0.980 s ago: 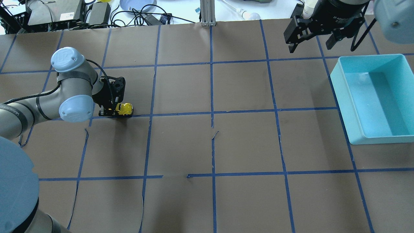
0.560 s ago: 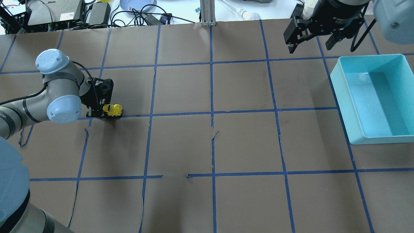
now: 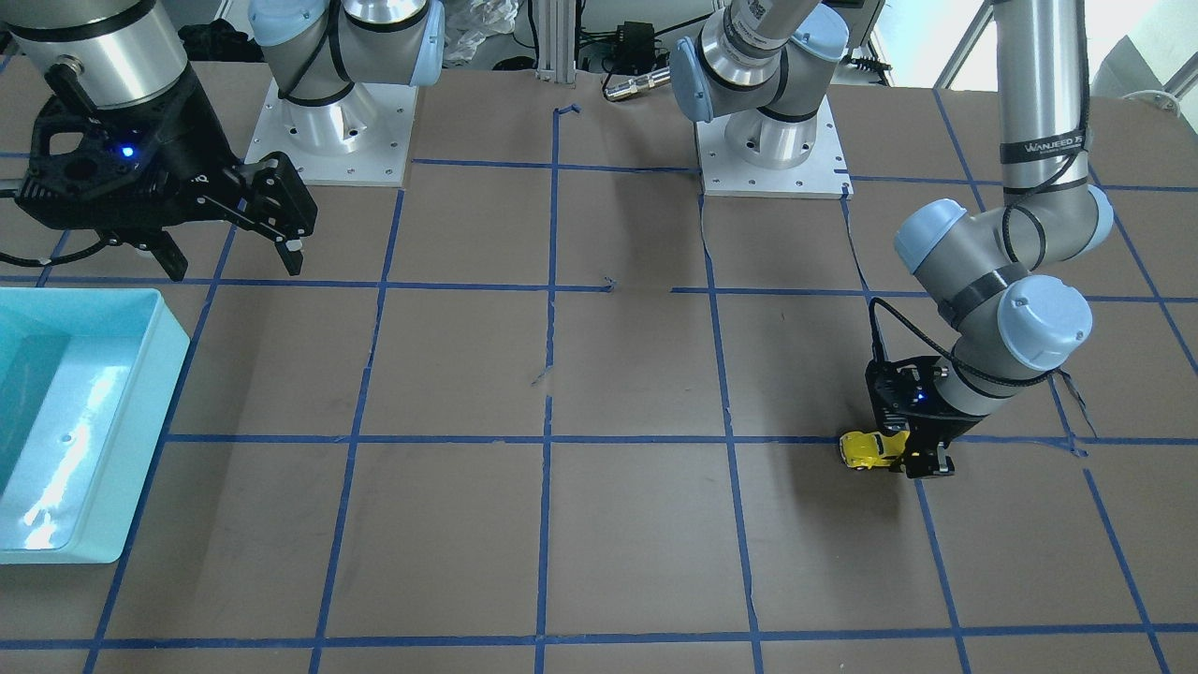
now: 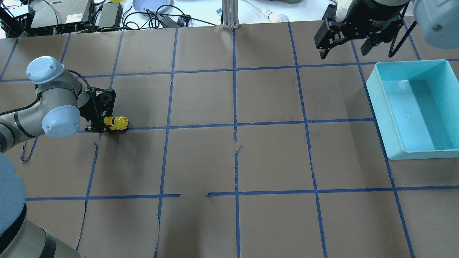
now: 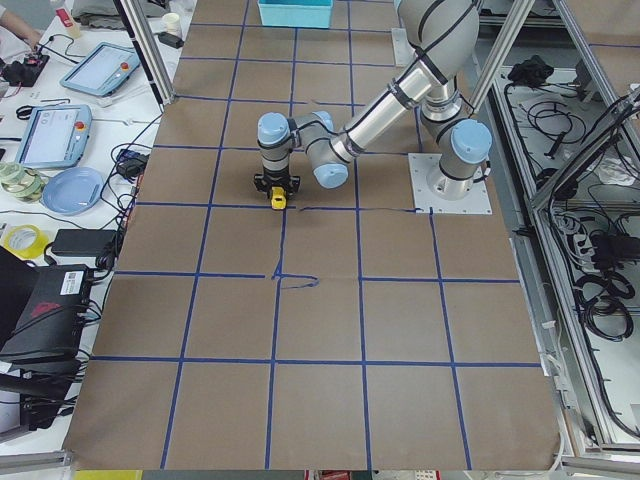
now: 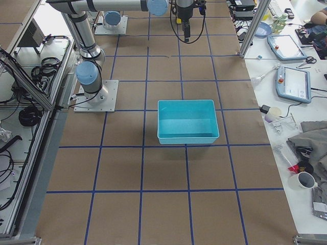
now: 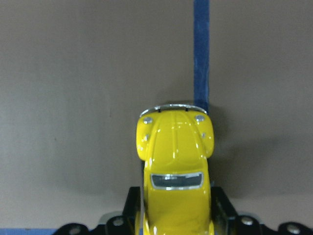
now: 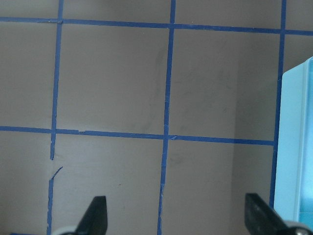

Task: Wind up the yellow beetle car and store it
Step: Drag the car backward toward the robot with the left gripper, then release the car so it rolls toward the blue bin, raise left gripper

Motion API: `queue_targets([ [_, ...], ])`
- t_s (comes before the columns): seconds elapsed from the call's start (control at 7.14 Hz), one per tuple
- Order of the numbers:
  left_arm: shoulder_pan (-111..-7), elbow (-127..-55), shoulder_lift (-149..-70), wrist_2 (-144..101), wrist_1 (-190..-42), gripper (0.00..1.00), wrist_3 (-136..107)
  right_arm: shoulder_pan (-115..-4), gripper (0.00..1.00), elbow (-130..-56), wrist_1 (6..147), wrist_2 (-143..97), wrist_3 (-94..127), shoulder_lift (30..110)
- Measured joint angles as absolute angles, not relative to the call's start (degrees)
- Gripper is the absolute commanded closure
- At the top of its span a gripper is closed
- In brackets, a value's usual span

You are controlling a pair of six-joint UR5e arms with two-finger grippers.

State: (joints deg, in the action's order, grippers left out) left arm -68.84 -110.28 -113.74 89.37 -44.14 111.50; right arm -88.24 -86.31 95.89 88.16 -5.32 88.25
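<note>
The yellow beetle car (image 4: pixel 117 123) sits low on the brown table at the far left, along a blue tape line. My left gripper (image 4: pixel 104 124) is opening around its rear half. It also shows in the front-facing view (image 3: pixel 870 449), in the exterior left view (image 5: pixel 277 197), and in the left wrist view (image 7: pixel 175 171), nose pointing away between the fingers. My right gripper (image 4: pixel 344 44) hangs open and empty high at the back right, beside the teal bin (image 4: pixel 444 64). In the right wrist view its fingertips (image 8: pixel 97 215) stand wide apart.
The teal bin (image 3: pixel 168 328) stands at the table's right side, with nothing in it that I can see. Blue tape lines grid the brown table cover, with small tears near the middle (image 4: pixel 237 148). Cables and devices lie beyond the table's far edge (image 4: pixel 107 14).
My left gripper has dragged the yellow car leftward along the tape line, about a quarter of a grid square. The right arm has stayed put.
</note>
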Motion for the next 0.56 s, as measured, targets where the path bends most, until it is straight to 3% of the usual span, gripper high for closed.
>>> queue_targets([
  [0.56,-70.1,-110.2,-113.3,89.3,-44.4,0.1,110.9,-88.2,0.0,-86.3,95.9,88.2,-5.3,88.2],
])
